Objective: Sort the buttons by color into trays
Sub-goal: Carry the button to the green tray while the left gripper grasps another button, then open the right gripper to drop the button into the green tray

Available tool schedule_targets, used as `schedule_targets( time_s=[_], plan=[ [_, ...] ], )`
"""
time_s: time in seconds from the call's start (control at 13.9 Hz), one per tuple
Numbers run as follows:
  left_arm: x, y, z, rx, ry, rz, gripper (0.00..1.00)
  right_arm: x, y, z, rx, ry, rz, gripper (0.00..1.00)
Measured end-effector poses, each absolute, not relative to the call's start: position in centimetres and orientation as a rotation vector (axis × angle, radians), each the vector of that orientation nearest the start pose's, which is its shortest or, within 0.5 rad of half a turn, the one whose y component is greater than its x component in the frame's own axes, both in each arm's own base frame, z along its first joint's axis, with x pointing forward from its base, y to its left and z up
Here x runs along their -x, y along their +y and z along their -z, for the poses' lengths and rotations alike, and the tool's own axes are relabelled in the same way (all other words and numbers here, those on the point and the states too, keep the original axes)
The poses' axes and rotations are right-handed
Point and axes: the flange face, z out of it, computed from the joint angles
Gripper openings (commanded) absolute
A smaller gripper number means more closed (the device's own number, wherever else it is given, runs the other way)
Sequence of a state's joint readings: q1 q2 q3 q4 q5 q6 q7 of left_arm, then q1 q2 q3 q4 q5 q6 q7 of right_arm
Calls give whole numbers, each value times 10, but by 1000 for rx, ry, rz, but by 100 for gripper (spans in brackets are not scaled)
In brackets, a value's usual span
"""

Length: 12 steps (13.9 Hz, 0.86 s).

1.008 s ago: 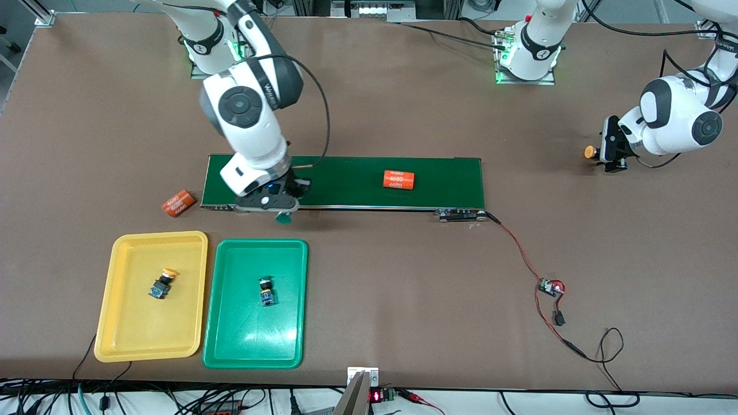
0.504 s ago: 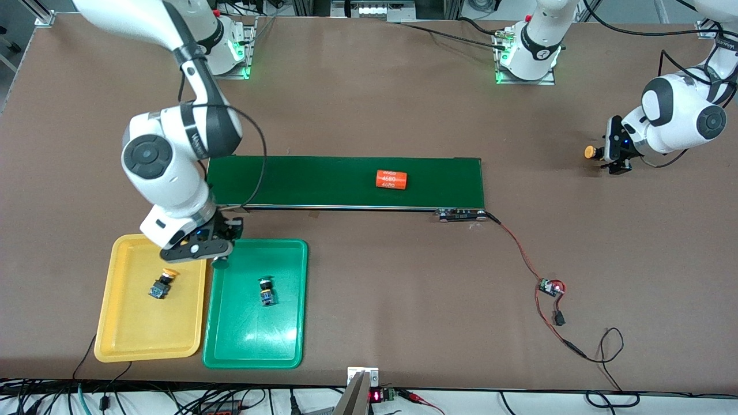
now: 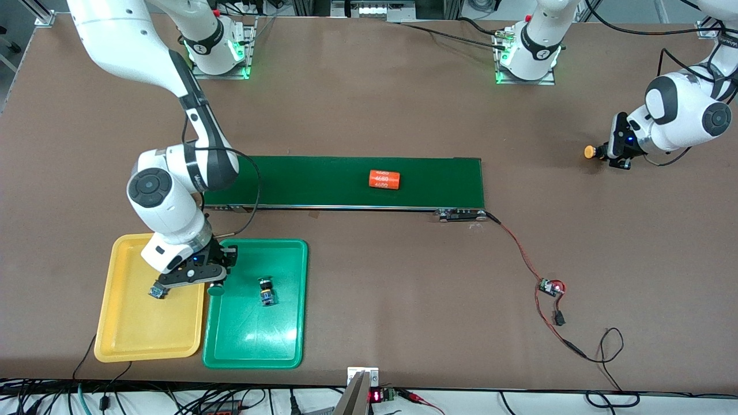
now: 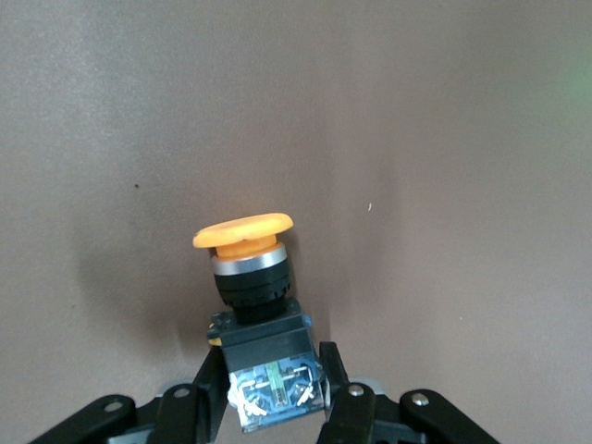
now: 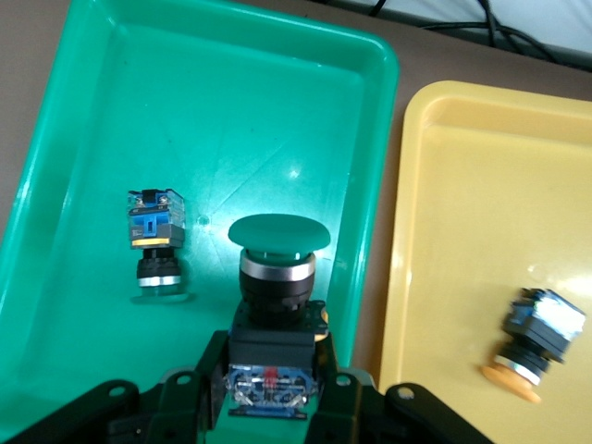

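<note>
right claw [image 3: 212, 286] has swung down off the conveyor belt [image 3: 346, 181], now over the green tray [image 3: 253, 346] clamping a green button [image 5: 277, 242], yellow tray [image 3: 124, 340] beside it, left claw [image 3: 605, 153] has clamped onto a yellow button [image 4: 245, 233] at the bench's [image 3: 403, 288] left-arm end

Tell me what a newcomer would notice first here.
The right gripper holds a green button over the green tray, where another green button lies. A yellow button lies in the yellow tray. At the left arm's end of the table, the left gripper grips a second yellow button.
</note>
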<state>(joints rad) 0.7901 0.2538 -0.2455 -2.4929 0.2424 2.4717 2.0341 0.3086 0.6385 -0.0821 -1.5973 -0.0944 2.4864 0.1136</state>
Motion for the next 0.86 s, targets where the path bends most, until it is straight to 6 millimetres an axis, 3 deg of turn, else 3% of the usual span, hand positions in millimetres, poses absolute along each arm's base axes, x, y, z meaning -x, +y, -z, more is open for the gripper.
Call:
schedule_targets(
  time_s=[0.07,0.22,0.36,0.5,0.72,0.86],
  plan=[
    [-380,222,-173,2220,2531,-226,0,-699,172,-278,3165,-325,427,68],
    [-378,216,-178,2277,2552,-276,0,-700,173,-274,3164,-329,427,81],
    [-387,196,-193,2407,2524,-268,0,-702,174,-277,3161,-330,438,86],
    [-403,161,-212,2501,2453,-272,0,-703,175,-280,3159,-331,445,100],
    [-425,98,-239,2632,2298,-324,0,-700,179,-284,3170,-338,395,100],
    [-440,55,-256,2727,2205,-328,0,-694,181,-299,3189,-337,310,100]
  ],
)
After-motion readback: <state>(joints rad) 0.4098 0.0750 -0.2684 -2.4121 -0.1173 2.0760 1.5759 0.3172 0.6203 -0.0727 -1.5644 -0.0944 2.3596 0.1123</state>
